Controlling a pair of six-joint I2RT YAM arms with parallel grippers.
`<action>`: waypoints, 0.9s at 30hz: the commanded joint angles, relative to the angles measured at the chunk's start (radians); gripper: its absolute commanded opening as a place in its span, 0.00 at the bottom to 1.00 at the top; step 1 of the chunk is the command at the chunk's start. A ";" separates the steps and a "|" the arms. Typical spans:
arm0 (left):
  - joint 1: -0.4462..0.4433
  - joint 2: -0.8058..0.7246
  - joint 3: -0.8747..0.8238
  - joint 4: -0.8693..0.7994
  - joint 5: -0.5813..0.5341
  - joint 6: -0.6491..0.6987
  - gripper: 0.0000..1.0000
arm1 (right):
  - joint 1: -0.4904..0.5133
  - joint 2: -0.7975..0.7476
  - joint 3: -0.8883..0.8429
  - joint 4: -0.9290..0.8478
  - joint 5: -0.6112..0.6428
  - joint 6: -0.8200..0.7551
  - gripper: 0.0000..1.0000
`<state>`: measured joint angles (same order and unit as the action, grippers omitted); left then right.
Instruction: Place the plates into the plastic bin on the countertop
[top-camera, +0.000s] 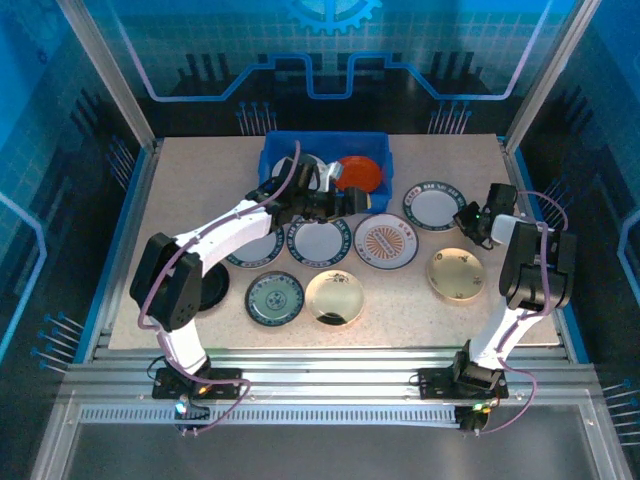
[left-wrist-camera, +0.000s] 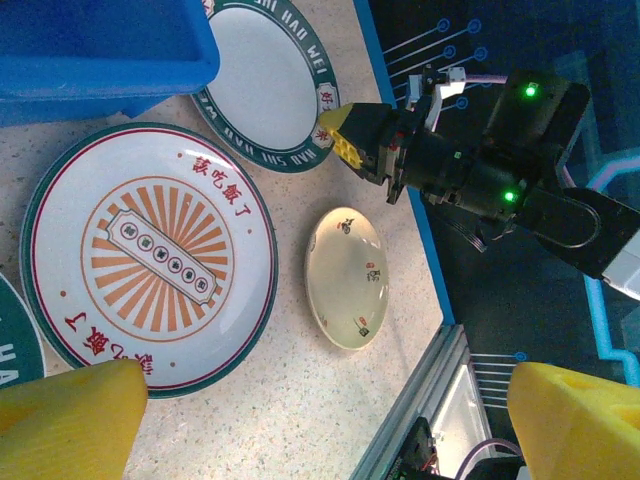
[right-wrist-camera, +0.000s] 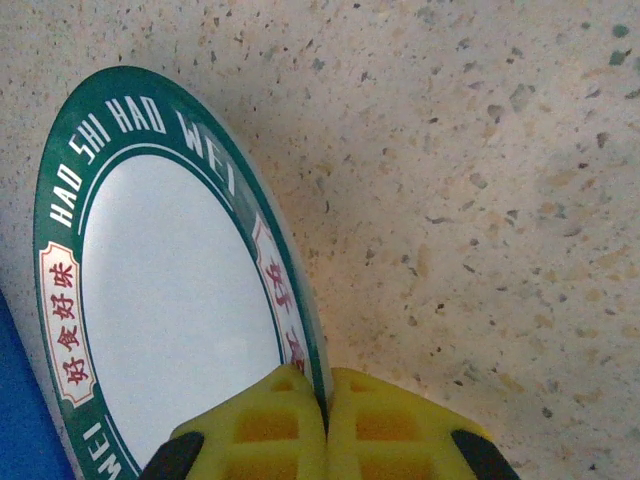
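1. Top: bin at back, plates loose on countertop; left gripper by bin, right gripper at green-rim plate.
2. Left wrist: left gripper wide open, empty.
3. Right wrist: right gripper pinched shut on that plate's rim; looks stiff, slick, breakable, so rim hold suits.

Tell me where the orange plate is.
In the top view, the orange plate is inside the blue plastic bin, in its right half at the far side of the countertop, with the green-rimmed white plate outside the bin to its right.
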<state>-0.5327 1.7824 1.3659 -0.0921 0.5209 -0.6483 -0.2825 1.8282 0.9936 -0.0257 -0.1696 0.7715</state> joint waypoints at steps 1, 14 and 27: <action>0.006 0.012 0.024 -0.022 -0.004 0.030 0.94 | -0.001 -0.025 -0.029 -0.014 0.057 0.018 0.00; 0.028 0.006 0.039 -0.052 -0.028 0.048 0.94 | 0.033 -0.487 -0.052 -0.182 0.238 0.006 0.00; 0.074 0.006 0.000 0.115 -0.006 -0.044 0.94 | 0.153 -0.610 0.082 -0.332 -0.115 0.002 0.00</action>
<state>-0.4568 1.7863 1.3731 -0.0463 0.5095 -0.6628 -0.1692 1.2091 1.0210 -0.3305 -0.1352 0.7635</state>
